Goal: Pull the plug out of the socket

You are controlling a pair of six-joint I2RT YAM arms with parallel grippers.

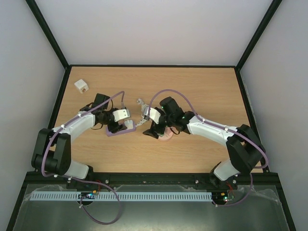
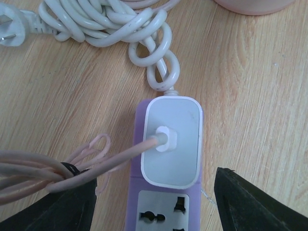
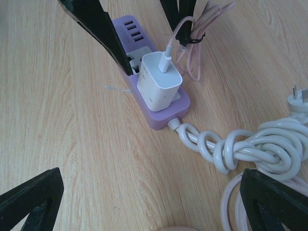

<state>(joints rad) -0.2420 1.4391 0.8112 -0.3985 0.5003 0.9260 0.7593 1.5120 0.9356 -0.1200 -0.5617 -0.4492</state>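
The pale pink round socket (image 1: 166,136) lies mostly hidden under my right arm; its rim shows at the top of the left wrist view (image 2: 255,5) and as a sliver at the bottom of the right wrist view (image 3: 178,228). A white charger plug (image 2: 172,139) (image 3: 159,82) with a pale pink cable (image 2: 29,168) sits plugged into the lilac power strip (image 2: 130,206) (image 3: 163,118). My left gripper (image 1: 120,128) (image 2: 154,192) is open, its fingers on either side of the strip. My right gripper (image 1: 148,126) (image 3: 150,192) is open and empty above bare table between strip and socket.
The strip's white cord (image 2: 106,19) (image 3: 250,149) lies knotted and coiled between the grippers, ending in a white wall plug (image 2: 9,31) (image 3: 298,98). A small white cube adapter (image 1: 81,85) sits at the far left of the wooden table (image 1: 207,86). Dark frame rails border the table.
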